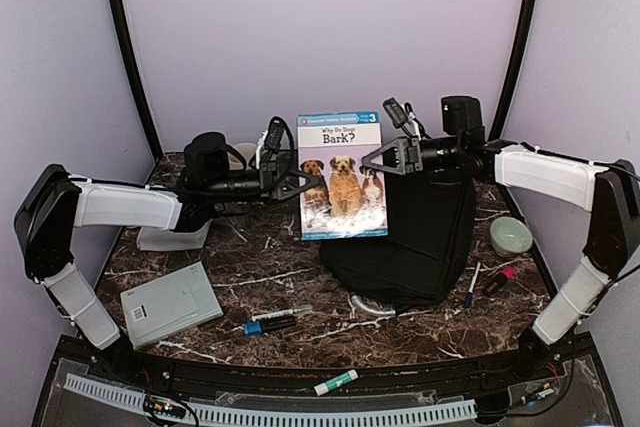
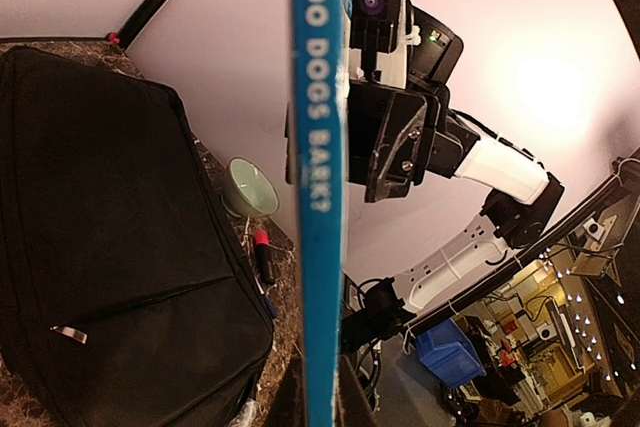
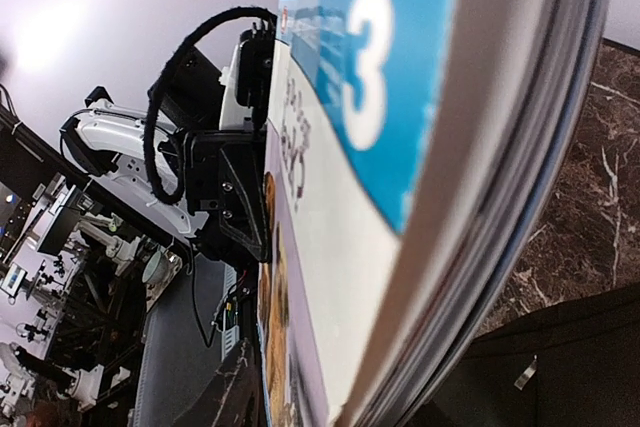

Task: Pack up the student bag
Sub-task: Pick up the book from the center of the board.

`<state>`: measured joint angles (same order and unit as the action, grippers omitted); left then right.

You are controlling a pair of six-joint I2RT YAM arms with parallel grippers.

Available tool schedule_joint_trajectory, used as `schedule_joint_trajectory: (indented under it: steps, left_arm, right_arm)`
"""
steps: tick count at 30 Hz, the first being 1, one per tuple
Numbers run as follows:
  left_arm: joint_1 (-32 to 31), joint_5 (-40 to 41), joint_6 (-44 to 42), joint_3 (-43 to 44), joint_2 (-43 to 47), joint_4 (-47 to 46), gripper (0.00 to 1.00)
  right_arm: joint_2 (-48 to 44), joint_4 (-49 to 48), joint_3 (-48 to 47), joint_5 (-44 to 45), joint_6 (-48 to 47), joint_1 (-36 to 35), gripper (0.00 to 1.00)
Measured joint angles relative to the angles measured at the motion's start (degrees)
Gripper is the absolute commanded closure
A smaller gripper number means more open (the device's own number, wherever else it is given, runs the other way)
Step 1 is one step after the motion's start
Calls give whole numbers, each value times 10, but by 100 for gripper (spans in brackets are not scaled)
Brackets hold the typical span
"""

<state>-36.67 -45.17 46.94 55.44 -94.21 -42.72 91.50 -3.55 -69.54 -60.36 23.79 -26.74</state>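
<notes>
A thin book (image 1: pixel 342 177) titled "Why Do Dogs Bark?" stands upright above the table's middle. My left gripper (image 1: pixel 303 187) is shut on its left edge; the left wrist view shows the blue spine (image 2: pixel 322 197) edge-on. My right gripper (image 1: pixel 368 160) is at the book's upper right edge. In the right wrist view the page edges (image 3: pixel 480 207) fill the space between the jaws, and contact does not show. The student bag (image 1: pixel 415 237) is black and lies flat just right of the book, below the right gripper. It also shows in both wrist views (image 2: pixel 100 227) (image 3: pixel 570 367).
A grey book (image 1: pixel 170 304) lies front left, with a white container (image 1: pixel 175 238) behind it. Markers (image 1: pixel 275 322) (image 1: pixel 335 382) lie near the front edge. Right of the bag are a pen (image 1: pixel 470 287), a red-capped marker (image 1: pixel 500 280) and a green bowl (image 1: pixel 510 235).
</notes>
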Motion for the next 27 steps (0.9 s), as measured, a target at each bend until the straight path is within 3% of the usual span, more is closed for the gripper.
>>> schedule_joint_trajectory:
  steps: [5, 18, 20, 24, 27]
  left_arm:
    - [0, 0, -1, 0, -2, 0, 100]
    - [0, 24, -24, 0, -2, 28, 100]
    - [0, 35, -34, 1, -2, 39, 93]
    - [-5, 59, -70, 15, -2, 80, 61]
    - [-6, 82, -100, 32, -2, 135, 57]
  right_arm:
    - [15, 5, 1, 0, 3, 0, 67]
    - [17, -17, 25, -18, 21, -10, 100]
    - [17, -18, 25, -19, 22, -9, 100]
    - [4, -22, 42, -25, 23, 3, 100]
    - [-30, -17, 67, -29, 22, 43, 100]
